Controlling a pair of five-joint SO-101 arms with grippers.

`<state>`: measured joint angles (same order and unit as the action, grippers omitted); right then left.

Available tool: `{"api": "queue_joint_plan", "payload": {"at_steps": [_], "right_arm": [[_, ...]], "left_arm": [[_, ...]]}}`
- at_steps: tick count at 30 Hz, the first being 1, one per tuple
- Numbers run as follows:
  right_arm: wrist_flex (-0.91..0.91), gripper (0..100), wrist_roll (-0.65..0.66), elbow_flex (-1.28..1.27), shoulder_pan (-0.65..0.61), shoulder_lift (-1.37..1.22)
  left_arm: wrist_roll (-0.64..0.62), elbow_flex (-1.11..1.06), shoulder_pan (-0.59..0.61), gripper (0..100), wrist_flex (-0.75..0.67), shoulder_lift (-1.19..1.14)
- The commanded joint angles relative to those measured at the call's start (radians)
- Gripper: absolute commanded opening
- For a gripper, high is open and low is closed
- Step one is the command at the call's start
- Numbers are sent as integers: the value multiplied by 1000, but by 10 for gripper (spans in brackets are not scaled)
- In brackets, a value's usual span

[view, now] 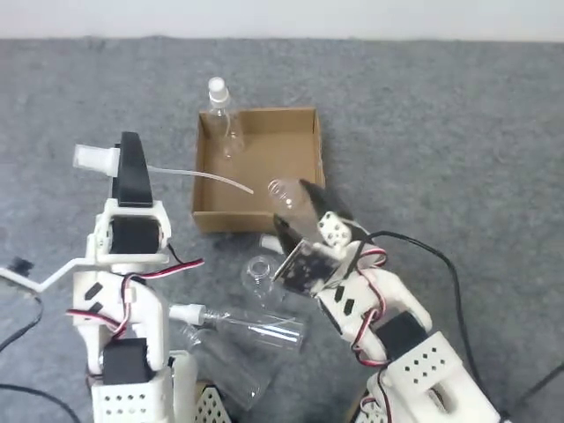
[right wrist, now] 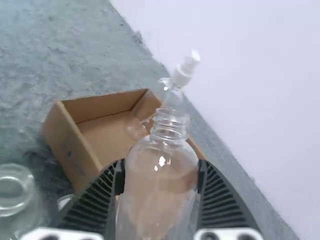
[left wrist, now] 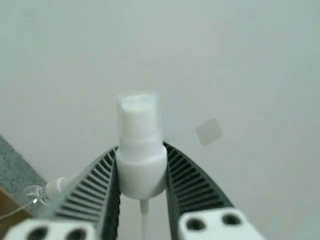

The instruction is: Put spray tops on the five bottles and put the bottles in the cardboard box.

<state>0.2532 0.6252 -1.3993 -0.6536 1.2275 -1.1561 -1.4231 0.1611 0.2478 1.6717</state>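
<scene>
Clamping spray top (left wrist: 140, 130), left gripper (left wrist: 141, 150) beside cardboard box (view: 233, 220); right gripper (right wrist: 160, 170) clamps bottle (right wrist: 160, 150) at front edge.

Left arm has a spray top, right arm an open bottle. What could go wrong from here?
1. The long, curved dip tube of the spray top in the left tool may miss the narrow mouth of the clear bottle in the right tool.
2. Pressing the top on could make that tilted bottle slip by the cardboard box edge.
3. The right arm sits close to the upright bottle and might knock it over.
</scene>
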Motion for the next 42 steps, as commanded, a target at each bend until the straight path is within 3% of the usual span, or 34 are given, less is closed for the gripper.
{"api": "queue_joint_plan", "payload": {"at_steps": [1, 13, 21, 31, 42], "right_arm": [[-27, 54, 54, 9, -35, 28], [-28, 54, 52, 11, -38, 28], [-28, 54, 49, 8, -39, 28], [-28, 54, 49, 6, -44, 28], [-28, 54, 48, 5, -44, 28]], "left_arm": [[14, 8, 2, 11, 3, 11], [123, -16, -64, 11, 0, 9], [127, -16, -64, 11, -2, 9], [198, -104, -64, 11, -192, 9], [198, -116, -72, 11, -201, 8]]}}
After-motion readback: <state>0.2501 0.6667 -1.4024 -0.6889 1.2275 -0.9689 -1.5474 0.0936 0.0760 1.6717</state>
